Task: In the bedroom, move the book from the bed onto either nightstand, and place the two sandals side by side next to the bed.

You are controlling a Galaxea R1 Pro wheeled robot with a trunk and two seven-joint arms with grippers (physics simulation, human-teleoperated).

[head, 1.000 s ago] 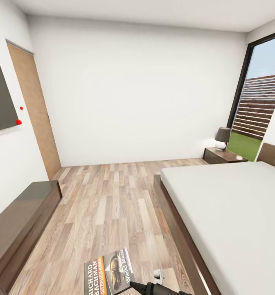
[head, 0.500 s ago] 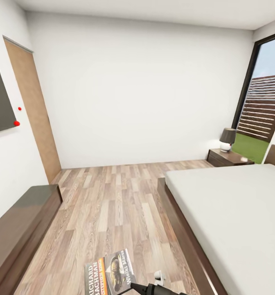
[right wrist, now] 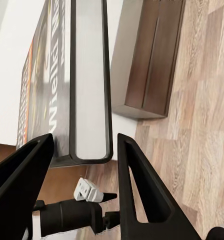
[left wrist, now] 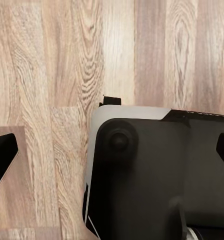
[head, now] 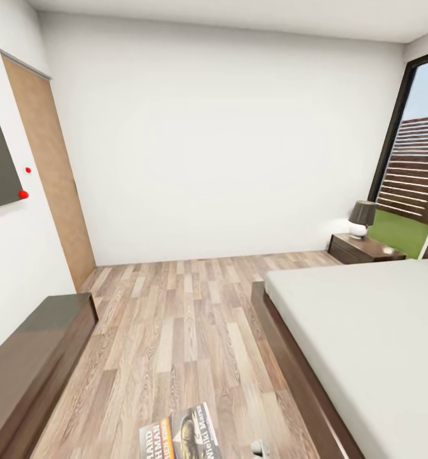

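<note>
Right wrist view: book [right wrist: 87,80] clamped between fingers [right wrist: 142,190]

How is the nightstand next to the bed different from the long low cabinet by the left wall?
The nightstand looks small and compact, while the long cabinet stretches far along the left wall. A lamp with a dark shade stands on the nightstand; nothing shows on the cabinet's visible top. The nightstand sits at the window end of the bed; the cabinet stands across the wood floor from it. Both are low and dark brown.
</note>
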